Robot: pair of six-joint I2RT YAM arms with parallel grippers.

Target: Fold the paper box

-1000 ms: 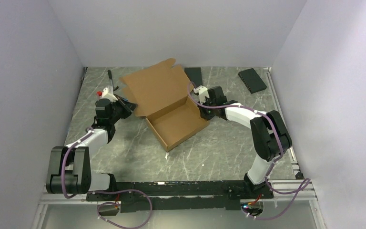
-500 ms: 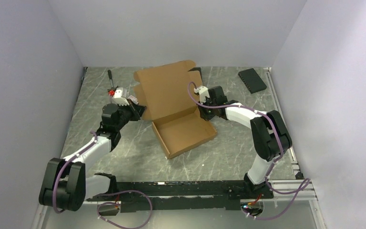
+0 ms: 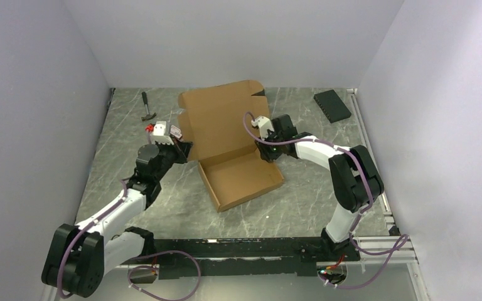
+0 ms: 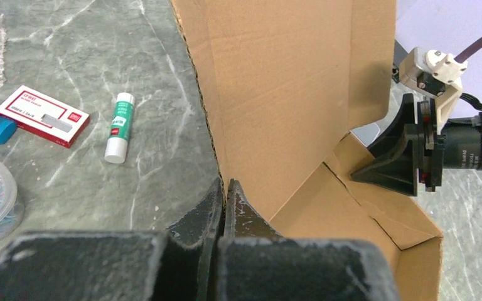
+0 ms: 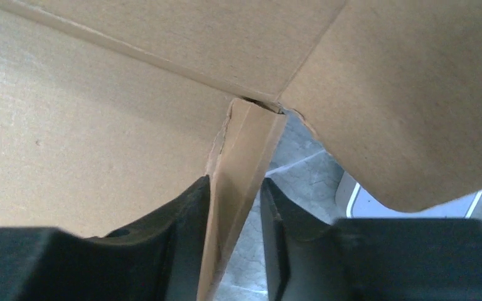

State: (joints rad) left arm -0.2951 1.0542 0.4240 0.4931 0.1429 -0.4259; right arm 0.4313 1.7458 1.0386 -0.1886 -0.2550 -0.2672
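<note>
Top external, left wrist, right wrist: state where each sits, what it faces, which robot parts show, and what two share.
Top external: above and behind, looking down; left gripper, right gripper, paper box.
Left wrist: faces the box past its shut jaws; right gripper beyond.
Right wrist: jaws astride a box wall.
All share the box.

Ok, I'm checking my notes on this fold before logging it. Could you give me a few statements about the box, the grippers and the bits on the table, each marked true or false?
1. The lid panel of the paper box stands raised. True.
2. The left gripper is open and clear of the box. False: it is shut on the box's left edge.
3. The right gripper has a finger on either side of a box side wall. True.
4. The glue stick stands inside the box. False: it lies on the table, outside the box.
</note>
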